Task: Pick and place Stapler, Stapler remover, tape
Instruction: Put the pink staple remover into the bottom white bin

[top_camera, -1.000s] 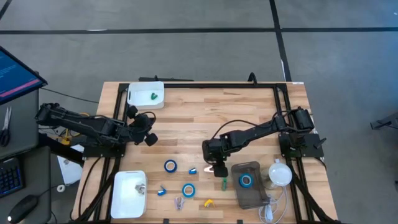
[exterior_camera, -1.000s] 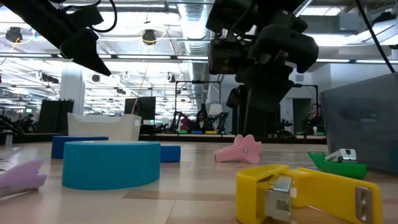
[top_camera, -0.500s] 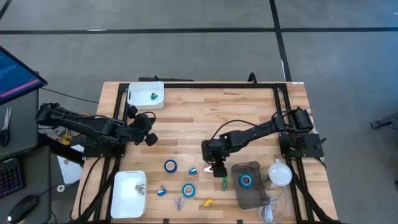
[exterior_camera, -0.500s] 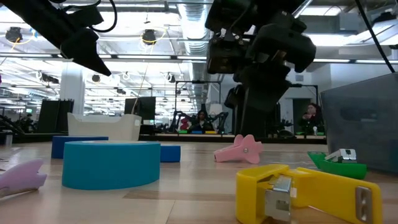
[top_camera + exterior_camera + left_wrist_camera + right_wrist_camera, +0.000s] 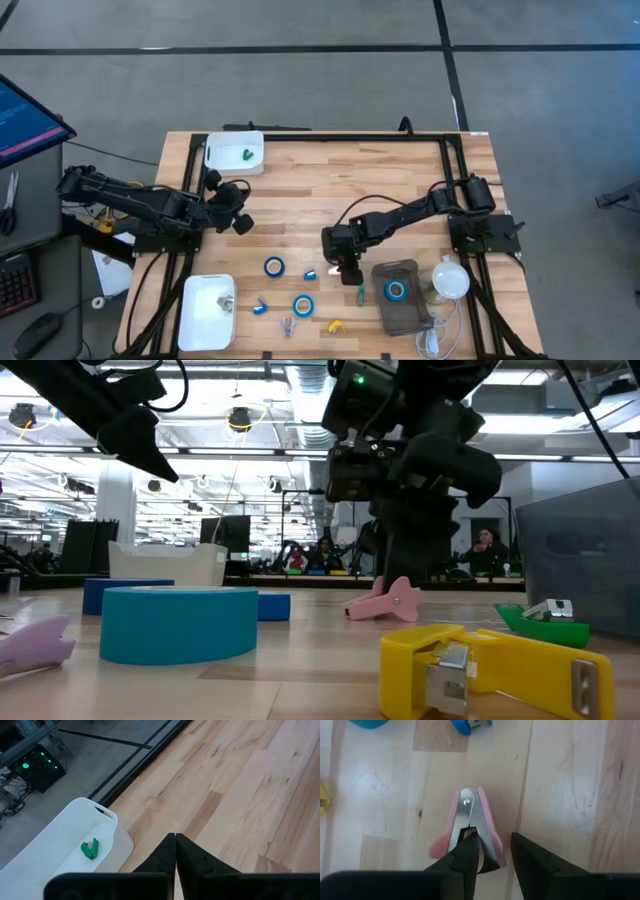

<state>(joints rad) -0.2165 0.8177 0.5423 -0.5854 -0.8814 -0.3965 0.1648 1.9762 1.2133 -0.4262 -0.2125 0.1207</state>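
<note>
The right gripper [image 5: 490,857] hangs low over the wooden surface [image 5: 330,190] with its two dark fingers [image 5: 470,851] parted. One finger sits on top of a pink staple remover [image 5: 470,827]; the other stands just beside it over bare wood, so the remover is straddled on one side but not clamped. The remover lies flat, its metal jaws showing between the pink wings.

From overhead, the right gripper [image 5: 343,258] is near the middle of the surface toward its front, with the remover [image 5: 337,270] beneath it. A small green stapler [image 5: 360,295] lies just in front of it, and a grey bin [image 5: 405,310] beside that holds one blue tape roll [image 5: 396,291]. Two more blue tape rolls lie loose on the wood: one [image 5: 274,266] to the gripper's left, another [image 5: 302,306] nearer the front edge. A small blue stapler [image 5: 311,273] rests between them, and a yellow stapler lies near the front edge.

The left gripper [image 5: 175,851] has its fingers pressed together and holds nothing. Overhead, the left gripper [image 5: 240,222] waits at the left side of the surface, above the wood. A white tray [image 5: 234,153] at the back left corner holds a green stapler. Another white tray [image 5: 205,312] sits at the front left corner.
</note>
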